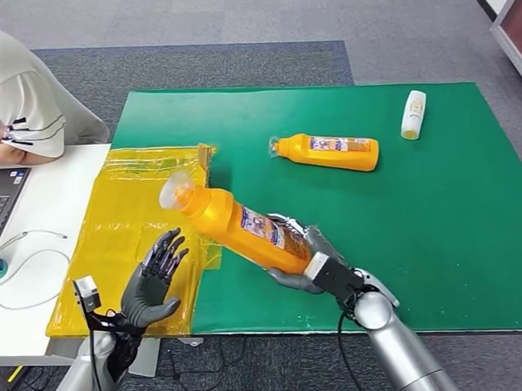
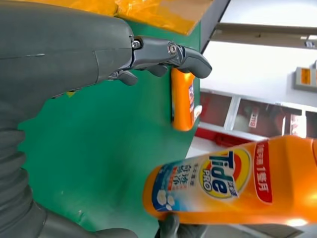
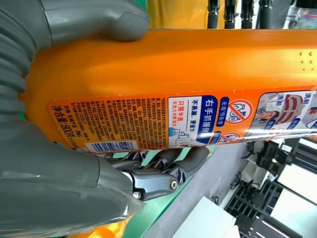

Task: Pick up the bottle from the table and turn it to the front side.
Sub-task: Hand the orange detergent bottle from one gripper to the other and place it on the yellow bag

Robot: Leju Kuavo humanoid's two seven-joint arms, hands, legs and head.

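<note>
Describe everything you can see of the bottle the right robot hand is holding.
The held Tide bottle is an orange, plastic-looking detergent bottle with a clear cap, lifted off the green mat and tilted, cap end up toward the yellow bag. The right robot hand grips its base end. The printed back label with barcode faces the right wrist camera; the Tide PRO logo side faces the left wrist camera.

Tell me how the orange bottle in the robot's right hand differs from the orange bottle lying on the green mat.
The held bottle is off the mat, gripped near its base by the right hand and tilted; the other orange bottle lies flat on the green mat, untouched. The held bottle's cap end is over the yellow sheet; the lying one sits on bare mat. Both are orange with printed labels, caps toward the robot's left.
</note>
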